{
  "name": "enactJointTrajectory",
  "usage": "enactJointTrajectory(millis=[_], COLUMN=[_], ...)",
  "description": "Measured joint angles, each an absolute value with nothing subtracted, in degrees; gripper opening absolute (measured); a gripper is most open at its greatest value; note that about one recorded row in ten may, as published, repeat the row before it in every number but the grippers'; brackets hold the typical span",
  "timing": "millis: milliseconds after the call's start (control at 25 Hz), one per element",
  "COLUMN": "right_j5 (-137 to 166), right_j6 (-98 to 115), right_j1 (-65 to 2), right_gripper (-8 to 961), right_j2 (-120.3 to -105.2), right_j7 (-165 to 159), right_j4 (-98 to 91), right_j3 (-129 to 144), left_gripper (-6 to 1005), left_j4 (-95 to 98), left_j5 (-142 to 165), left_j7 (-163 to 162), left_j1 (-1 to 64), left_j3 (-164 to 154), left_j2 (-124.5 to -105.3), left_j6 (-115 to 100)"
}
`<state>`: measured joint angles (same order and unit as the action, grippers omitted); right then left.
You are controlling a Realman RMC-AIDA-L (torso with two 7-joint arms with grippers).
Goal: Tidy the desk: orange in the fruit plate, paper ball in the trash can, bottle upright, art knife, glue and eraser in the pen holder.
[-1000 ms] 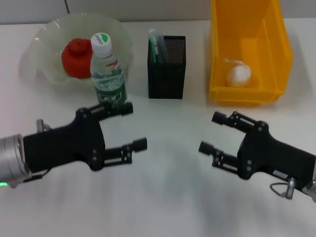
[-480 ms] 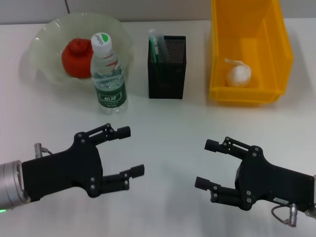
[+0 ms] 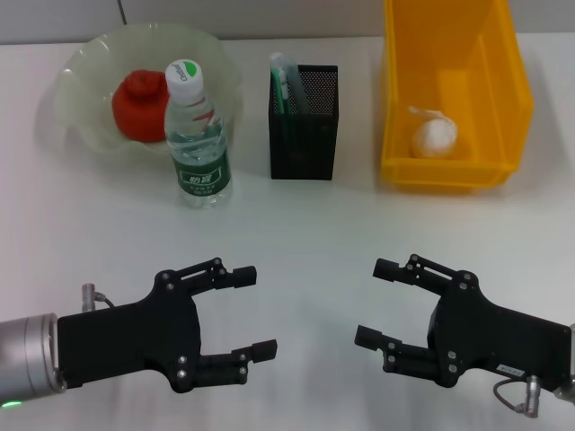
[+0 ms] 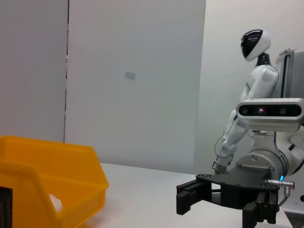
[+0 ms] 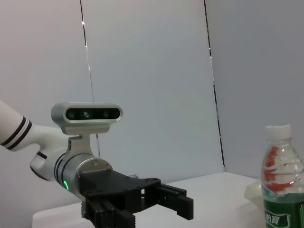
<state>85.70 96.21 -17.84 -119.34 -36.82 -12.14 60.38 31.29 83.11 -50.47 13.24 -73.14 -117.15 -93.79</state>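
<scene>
Two grippers hang low over the near part of the white surface (image 3: pixel 296 233), well short of the black mesh pen holder (image 3: pixel 304 122) that stands in the middle of the far row. The left gripper (image 3: pixel 244 312) is nearer than the holder and off to its left, jaws spread wide and holding nothing. The right gripper (image 3: pixel 384 303) sits opposite, nearer than the holder and to its right, jaws likewise parted and empty.

Just left of the pen holder the water bottle (image 3: pixel 198 136) stands upright, white cap on top. Behind the bottle, farther left of the holder, the pale fruit plate (image 3: pixel 85 67) holds the orange (image 3: pixel 137 105). To the right of the holder is the yellow trash can (image 3: pixel 454 90), with the white paper ball (image 3: pixel 434 136) lying inside it. A few slim items poke up from the holder's left side; what they are I cannot tell.
</scene>
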Motion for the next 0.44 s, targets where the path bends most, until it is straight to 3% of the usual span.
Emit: enactJointTrajectory(millis=[440], right_j5=[85.7], right_j6=[96.11], right_j1=[-18.05], right_gripper=[783], right_j2=[-119.35], right_j7=[-36.72], right_j4=[-12.13], right_j3=[60.38], left_gripper=[815], left_j4=[31.29], left_j5=[83.11], left_j7=[-50.47], left_j1=[12.9], left_j3=[-73.03], left_j2=[-117.16], left_j6=[-93.74])
